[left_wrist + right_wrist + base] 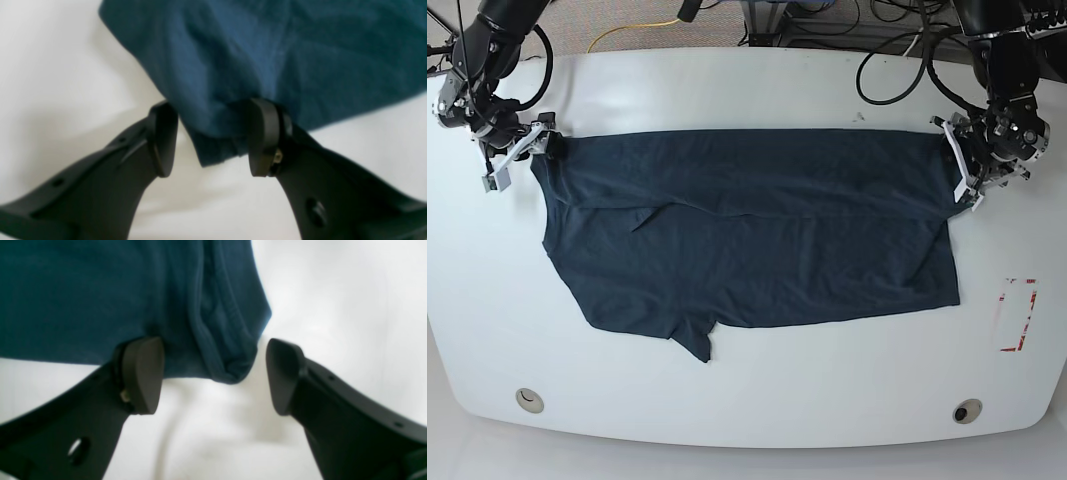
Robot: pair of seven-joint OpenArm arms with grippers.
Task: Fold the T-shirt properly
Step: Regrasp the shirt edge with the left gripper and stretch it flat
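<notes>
While both tools stood with their jaws apart, we judged the fold to be only part done and easy to spoil. Our left tool [206, 136] sat at the right of the base view, its jaws spread around a bunched corner of the T-shirt [747, 240] without pinching it. Our right tool [213, 376], at the upper left of the base view, was likewise spread, with a rolled hem corner lying between its jaws and one pad over the cloth.

The T-shirt lay flat across the middle of the bench [747, 90], its top band already doubled over, with a sleeve poking out at the lower left.

Closing on the thick roll could have caught only one layer, and the fold would have slipped open. Uneven lifting by the two sides might have dragged the cloth askew. That loose sleeve could have tucked under crookedly.
</notes>
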